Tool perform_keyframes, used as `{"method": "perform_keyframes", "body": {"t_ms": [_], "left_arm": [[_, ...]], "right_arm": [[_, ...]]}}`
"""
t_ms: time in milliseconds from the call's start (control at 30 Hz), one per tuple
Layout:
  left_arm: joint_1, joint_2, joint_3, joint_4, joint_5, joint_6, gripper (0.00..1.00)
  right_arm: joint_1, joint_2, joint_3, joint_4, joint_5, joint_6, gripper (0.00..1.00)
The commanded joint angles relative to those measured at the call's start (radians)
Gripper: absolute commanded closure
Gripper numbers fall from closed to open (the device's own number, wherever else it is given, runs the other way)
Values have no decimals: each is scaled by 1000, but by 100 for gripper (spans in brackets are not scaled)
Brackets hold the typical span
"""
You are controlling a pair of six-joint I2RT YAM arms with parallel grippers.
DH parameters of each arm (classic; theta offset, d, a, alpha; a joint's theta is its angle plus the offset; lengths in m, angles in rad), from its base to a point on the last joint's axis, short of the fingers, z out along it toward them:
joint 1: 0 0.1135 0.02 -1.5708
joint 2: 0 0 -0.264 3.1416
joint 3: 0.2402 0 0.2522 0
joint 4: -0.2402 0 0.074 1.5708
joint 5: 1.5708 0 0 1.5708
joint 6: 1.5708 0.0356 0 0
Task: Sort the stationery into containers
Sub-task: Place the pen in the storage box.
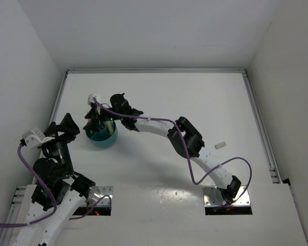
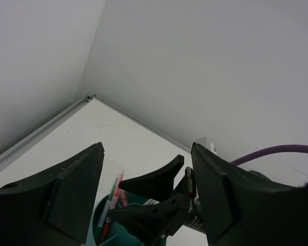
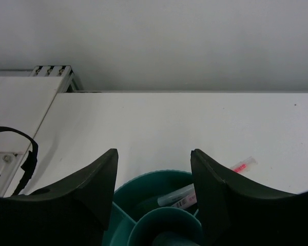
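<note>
I am holding my right gripper (image 3: 154, 154) low over the teal holder (image 3: 149, 184), fingers spread wide with nothing between them, hanging just above its central tube (image 3: 164, 223). A thin clear pen (image 3: 175, 195) is leaning in the compartment beyond the tube, and its pink-marked end seems to be poking out past the rim behind my far finger. My left gripper (image 2: 148, 148) is waiting high up to one side of the holder, also spread and empty, and looking straight at my other gripper. One small white piece (image 1: 220, 145) is lying on the surface (image 1: 195, 102) well apart from the holder; I cannot tell what it is. I am judging the risk to be in pulling away: if I am swinging sideways while this low, a finger could be catching the leaning pen and flicking it out, or nudging the rim and tipping the holder. If both grippers end up crowding one spot, they could also be knocking together.
</note>
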Motion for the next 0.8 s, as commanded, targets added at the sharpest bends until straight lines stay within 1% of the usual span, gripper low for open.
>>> {"method": "perform_keyframes", "body": {"t_ms": [0, 300, 400, 433, 467, 500, 533, 567, 600, 633, 667, 700, 733, 767], "left_arm": [[12, -9, -1, 33, -4, 7, 25], [12, -19, -10, 33, -13, 7, 25], [12, -19, -10, 33, -13, 7, 25], [12, -19, -10, 33, -13, 7, 28], [12, -19, -19, 43, -4, 7, 33], [12, -19, -19, 53, 27, 7, 43], [12, -5, -28, 53, 53, 7, 80], [12, 18, -29, 66, 80, 7, 100], [12, 38, -29, 66, 155, 7, 100], [12, 93, -29, 76, 209, 7, 100], [12, 131, -29, 76, 276, 18, 100], [12, 179, -1, 76, 424, 18, 100], [12, 234, 17, 76, 502, 18, 99], [12, 297, 45, 38, 568, 18, 89]], "right_arm": [[5, -103, 50, -2, -19, -20, 41], [5, -163, 70, -54, -10, -49, 40], [5, -187, 79, -94, 19, -75, 40], [5, -201, 101, -150, 33, -85, 42], [-8, -201, 115, -189, 100, -85, 61], [-19, -216, 157, -244, 166, -112, 79], [-19, -230, 188, -317, 243, -135, 99], [-31, -230, 246, -480, 454, -160, 100], [-47, -244, 247, -538, 577, -181, 100], [-61, -273, 247, -636, 699, -213, 100], [-79, -289, 247, -699, 729, -253, 100], [-128, -304, 247, -765, 762, -273, 100], [-156, -334, 247, -898, 794, -273, 99], [-188, -361, 186, -949, 809, -273, 70]]}}
